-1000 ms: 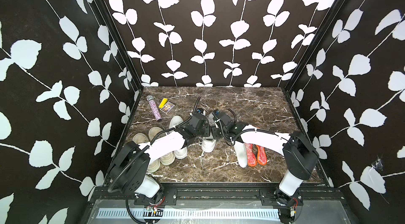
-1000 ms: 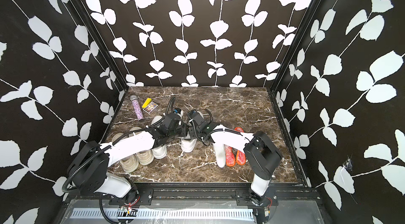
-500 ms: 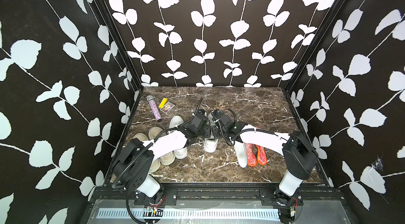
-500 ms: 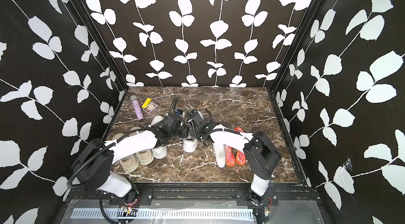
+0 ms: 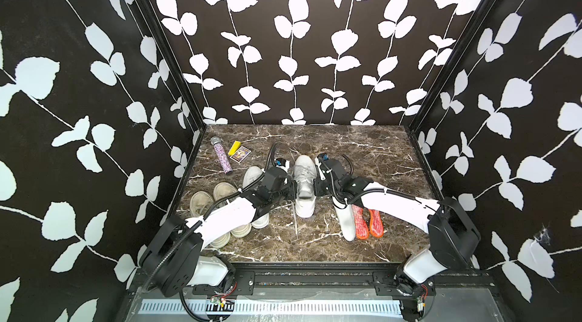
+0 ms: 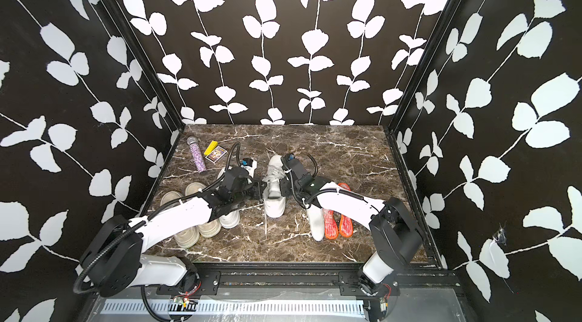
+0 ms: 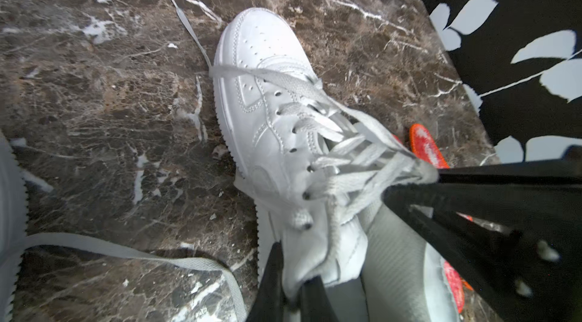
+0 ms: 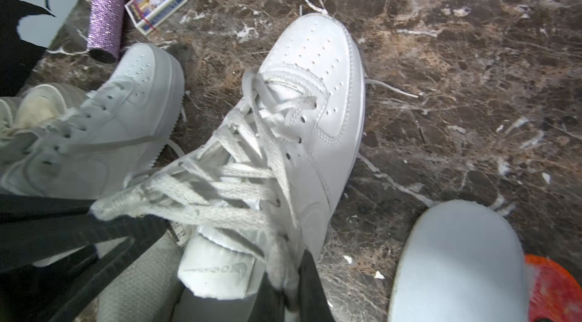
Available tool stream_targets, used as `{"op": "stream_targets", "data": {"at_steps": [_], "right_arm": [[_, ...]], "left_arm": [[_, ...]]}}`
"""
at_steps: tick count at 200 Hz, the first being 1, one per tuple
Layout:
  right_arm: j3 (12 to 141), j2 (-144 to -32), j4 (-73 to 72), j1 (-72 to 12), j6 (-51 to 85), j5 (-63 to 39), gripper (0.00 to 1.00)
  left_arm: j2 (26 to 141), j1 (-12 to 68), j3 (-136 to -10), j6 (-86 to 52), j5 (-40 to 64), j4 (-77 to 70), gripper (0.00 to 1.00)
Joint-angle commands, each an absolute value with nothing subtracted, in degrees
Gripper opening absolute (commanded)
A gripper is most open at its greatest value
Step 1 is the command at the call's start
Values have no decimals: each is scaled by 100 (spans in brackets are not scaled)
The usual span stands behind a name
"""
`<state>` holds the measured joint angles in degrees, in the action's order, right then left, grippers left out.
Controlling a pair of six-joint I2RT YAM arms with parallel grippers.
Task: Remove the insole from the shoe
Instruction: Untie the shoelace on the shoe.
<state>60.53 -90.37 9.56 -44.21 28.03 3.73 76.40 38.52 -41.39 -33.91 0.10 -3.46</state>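
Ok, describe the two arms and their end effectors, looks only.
The left arm and right arm have glossy white shell links, bulky black joint housings and black ribbed cable hoses. The left end effector and right end effector are black, with slim ridged fingers.

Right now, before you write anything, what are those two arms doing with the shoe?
Both arms are working on the white sneaker. The left gripper and the right gripper are each shut on an opposite side of its laced opening. Its grey insole lies inside, not yet pulled out. A white insole and two orange insoles lie loose nearby.
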Motion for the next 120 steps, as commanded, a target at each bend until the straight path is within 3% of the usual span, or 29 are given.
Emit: {"op": "stream_targets", "data": {"at_steps": [1, 52, 84, 120], "right_arm": [[5831, -9016, 1724, -3747, 2864, 1702, 0], [6001, -9132, 1103, -4119, 2027, 277, 0], [5997, -9055, 1191, -4361, 1599, 240, 20], [5968, -8568, 1460, -4653, 919, 398, 28]], "left_arm": [[7448, 3358, -3862, -3590, -1042, 387, 6], [7967, 3552, -3992, -3818, -55, -434, 10], [8104, 3979, -4411, -3810, -454, -204, 16], [8174, 4168, -4482, -3902, -406, -264, 19]]}}
